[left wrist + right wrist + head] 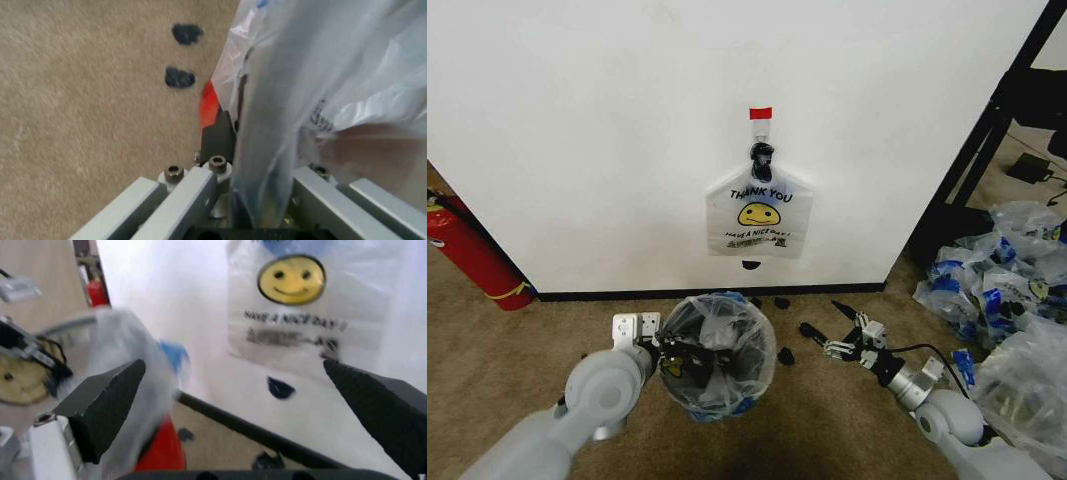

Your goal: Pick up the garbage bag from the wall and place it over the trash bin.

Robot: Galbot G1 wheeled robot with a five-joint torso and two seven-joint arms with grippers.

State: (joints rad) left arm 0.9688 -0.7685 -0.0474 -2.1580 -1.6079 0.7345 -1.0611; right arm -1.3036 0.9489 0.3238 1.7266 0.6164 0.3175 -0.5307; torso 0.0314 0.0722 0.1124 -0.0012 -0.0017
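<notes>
Plastic of the garbage bag [719, 352] draped the trash bin [712, 405] at lower centre, the left gripper [670, 354] pinching its rim; the right gripper [825, 339] hung beside, jaws spread.

Tan short-pile carpet [517, 340] covers the floor and meets the black baseboard [707, 293] along its far edge. The trash bin [719, 405] stands on the carpet near the middle, a see-through garbage bag [717, 345] draped over it. Small dark scraps [782, 303] lie at its 1 and 3 o'clock. A heap of clear blue-printed bags [997, 285] rests at 2 o'clock. A red fire extinguisher [472, 255] lies at 10 o'clock.
</notes>
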